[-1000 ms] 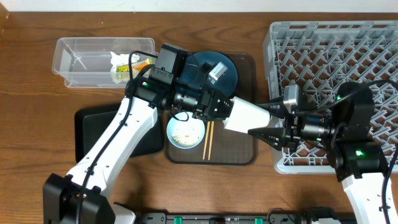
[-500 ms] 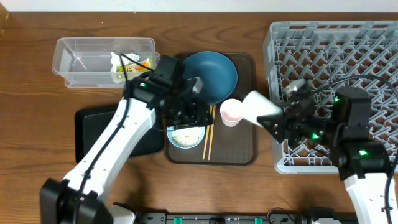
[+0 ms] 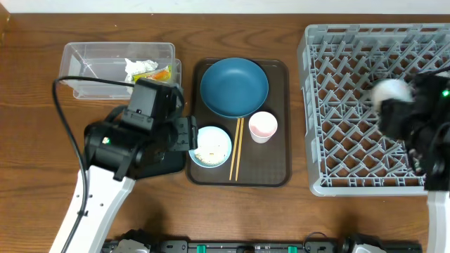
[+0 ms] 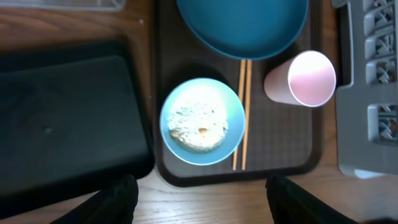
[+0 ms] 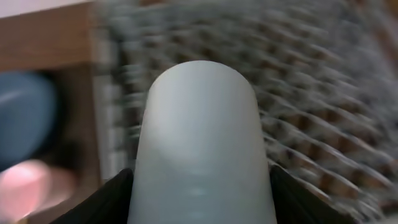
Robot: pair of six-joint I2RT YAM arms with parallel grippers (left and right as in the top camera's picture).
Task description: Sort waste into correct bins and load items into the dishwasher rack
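My right gripper [image 5: 202, 202] is shut on a white cup [image 5: 202, 143], its black fingers [image 5: 106, 199] pressed to both sides. In the overhead view this cup [image 3: 390, 91] hangs over the grey dishwasher rack [image 3: 351, 161]. My left gripper [image 4: 205, 205] stands open and empty above the table just left of the light-blue bowl [image 4: 202, 121], which holds pale crumbs. Beside the bowl lie chopsticks [image 4: 242, 118]. A second cup, pale pink, stands mouth up next to the blue plate [image 3: 234, 86]. Tissue and wrapper [image 3: 144, 70] lie in the clear tub [image 3: 91, 67]. The black tray [image 4: 62, 118] is bare.
Plate, bowl, chopsticks and cup all rest on a brown serving tray [image 3: 271, 169] between the bins and the rack. My left arm [image 3: 119, 151] covers much of the black tray in the overhead view. Wooden table shows at the front.
My left arm has pulled back from over the serving tray to the left and its jaws have widened. My right arm has carried its cup from above the tray to over the rack.
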